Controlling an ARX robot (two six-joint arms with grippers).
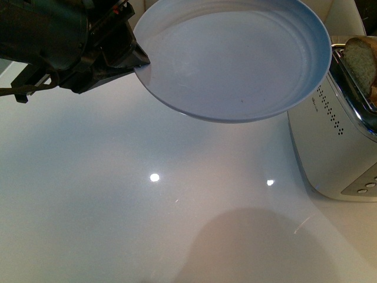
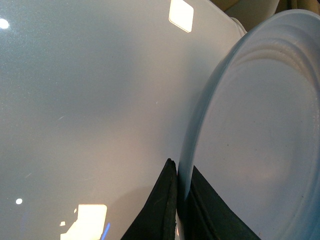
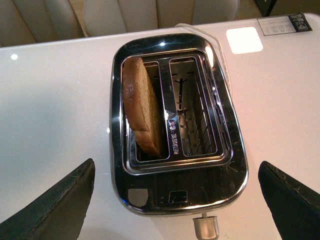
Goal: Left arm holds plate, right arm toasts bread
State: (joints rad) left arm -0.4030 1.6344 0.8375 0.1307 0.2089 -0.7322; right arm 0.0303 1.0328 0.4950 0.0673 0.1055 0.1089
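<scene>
Front view puts the left hand [image 1: 140, 61] in the upper left of the frame, clamped on the rim of the plate [image 1: 235, 59]. The plate hangs clear of the surface [image 1: 118, 224] across the top centre, tilted with its hollow toward us. At the right edge stands the toaster [image 1: 330, 141], and the bread [image 1: 360, 62] rises out of it in the upper right corner, near the plate's rim but apart from it. Left wrist view confirms the pinch: both dark fingers [image 2: 162, 210] press the rim with no gap. Right wrist view looks down into the toaster, where the slice leans inside, next to an empty slot [image 3: 192, 110]. The right hand [image 3: 176, 165] hovers above, spread wide and holding nothing. We cannot tell from its colour whether the slice is toasted. It sits high, so we judge the carriage is up and the step is either pressing the lever [image 3: 206, 229] or drawing the slice out. For a lift, we would shift the hand over the filled slot and narrow it. We would then take the protruding crust across its flat faces with a light squeeze and pull straight up, so nothing snags inside. We would also level the plate first, since on this tilt a slice might slide off.
</scene>
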